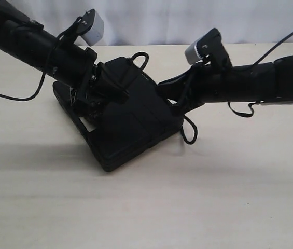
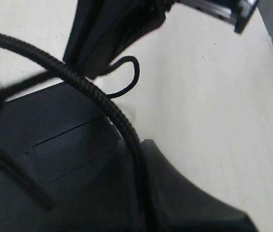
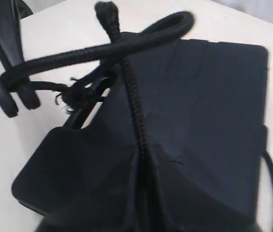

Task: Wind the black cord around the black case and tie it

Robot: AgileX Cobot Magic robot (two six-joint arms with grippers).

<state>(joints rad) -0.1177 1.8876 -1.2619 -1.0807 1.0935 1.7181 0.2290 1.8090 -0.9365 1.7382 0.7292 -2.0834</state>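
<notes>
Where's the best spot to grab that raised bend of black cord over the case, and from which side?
Probably the crown of the black braided cord's bend, from above: it arches clear of the flat matte black plastic case, leaving room underneath.

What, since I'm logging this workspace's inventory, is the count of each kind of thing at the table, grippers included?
black case: 1
black cord: 1
left gripper and right gripper: 2
Total: 4
</notes>
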